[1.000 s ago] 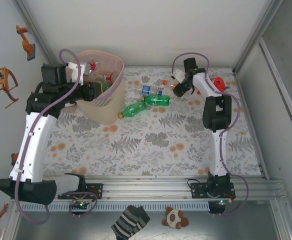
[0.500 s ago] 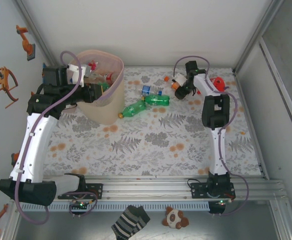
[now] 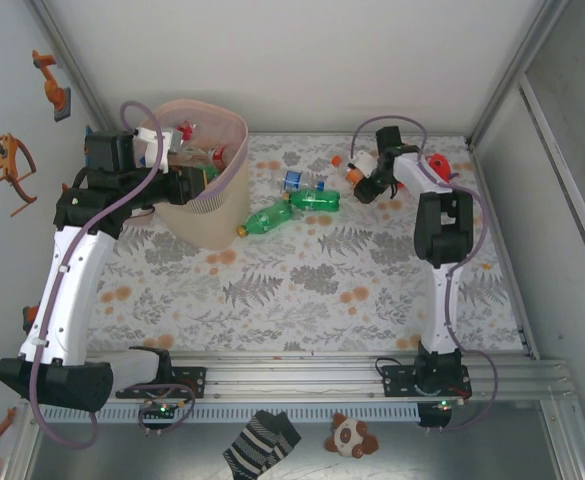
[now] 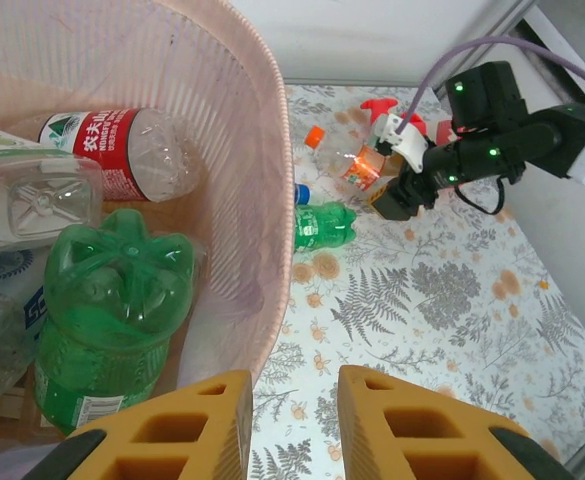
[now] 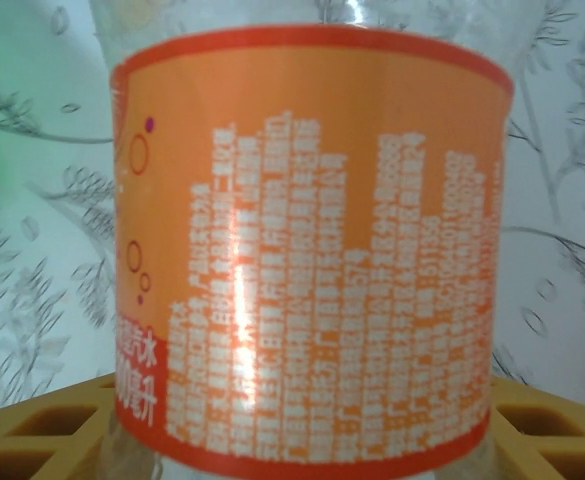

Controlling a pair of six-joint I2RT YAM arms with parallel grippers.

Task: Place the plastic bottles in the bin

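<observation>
Our right end effector (image 3: 362, 180) clasps the clear plastic bottle with orange label (image 5: 307, 250), far right on the floral counter (image 3: 302, 290), to lift it. Our left end effector (image 4: 294, 400) hangs narrow and empty above the translucent pink bin (image 4: 272, 150).

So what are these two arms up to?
They're clearing plastic bottles into the pink bin. The right gripper is clamped on an orange-labelled bottle at the far side of the table. The left gripper hangs open and empty over the bin, which already holds several bottles. A green bottle, a second green bottle and a blue-capped bottle lie on the table.
</observation>
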